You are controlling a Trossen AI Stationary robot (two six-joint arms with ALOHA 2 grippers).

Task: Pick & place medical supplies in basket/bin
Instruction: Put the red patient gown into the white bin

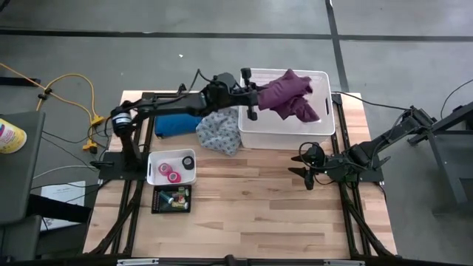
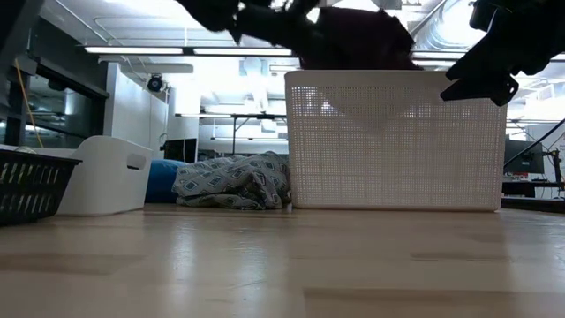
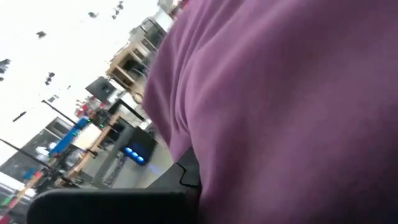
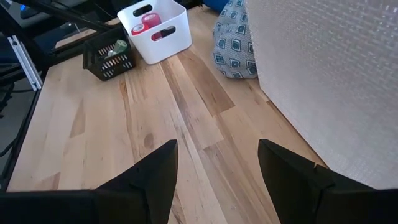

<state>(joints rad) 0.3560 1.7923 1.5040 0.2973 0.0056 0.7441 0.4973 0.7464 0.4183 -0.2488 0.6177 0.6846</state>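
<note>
We reach our left hand point(image 1: 253, 94) out over the rim of the big white basket point(image 1: 319, 124) at the back of the wooden bench point(image 1: 259, 207). That hand is closed tight on a maroon cloth point(image 1: 292, 96), and the cloth hangs in a bunch above the open basket. In the left wrist view the maroon cloth point(image 3: 292, 106) fills more than half the picture, right up against the camera. From bench height we see the cloth point(image 2: 357, 40) as a dark lump sticking up above the top edge of the basket point(image 2: 397, 141). A grey patterned cloth point(image 1: 219, 133) lies in a heap on the bench, touching the basket's left side, and a blue thing point(image 1: 176, 123) lies just to the left of it. Near the left edge of the bench sits a small white tray point(image 1: 152, 176) with two pink rolls point(image 1: 169, 171) inside it. A small black crate point(image 1: 171, 199) sits just in front of the tray, with tiny things in it that we cannot make out. Our right hand point(image 1: 308, 166) waits low over the bench in front of the basket, near the basket's right end. Its two fingers point(image 4: 158, 171) stand apart with only bare wood between them, so it holds nothing.
</note>
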